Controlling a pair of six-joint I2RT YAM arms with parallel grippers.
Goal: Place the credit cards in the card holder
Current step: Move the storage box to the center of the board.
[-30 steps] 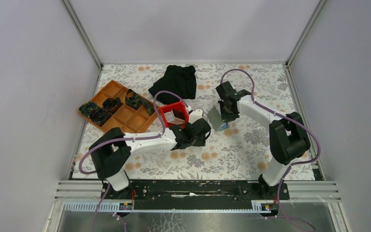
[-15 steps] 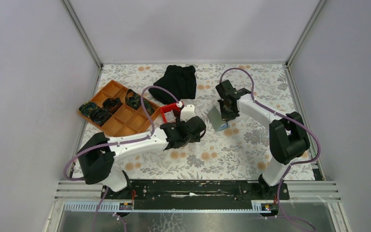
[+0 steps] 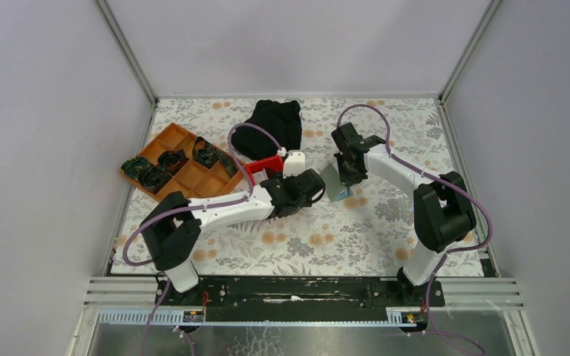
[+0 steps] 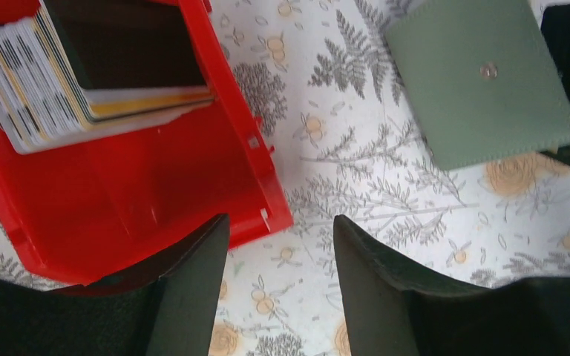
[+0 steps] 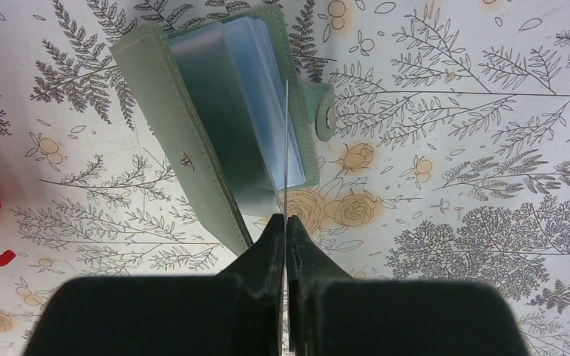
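Observation:
The grey-green card holder point(image 5: 193, 133) lies open on the floral table, its clear sleeves showing; it also shows in the top view point(image 3: 332, 182) and the left wrist view point(image 4: 482, 81). My right gripper point(image 5: 286, 219) is shut on a thin leaf seen edge-on over the sleeves; I cannot tell if it is a sleeve or a card. In the top view the right gripper point(image 3: 347, 174) is right above the holder. The credit cards point(image 4: 59, 81) stand stacked in a red bin point(image 4: 156, 193). My left gripper point(image 4: 280, 222) is open and empty, over the bin's near corner, left of the holder.
An orange compartment tray point(image 3: 182, 167) with dark items sits at the left. A black cloth point(image 3: 271, 126) lies at the back middle. The red bin point(image 3: 267, 165) sits between the tray and the holder. Metal rails frame the table.
My left arm has swung its gripper up and toward the back, to the red bin's corner beside the holder. The right gripper and the holder have stayed in place.

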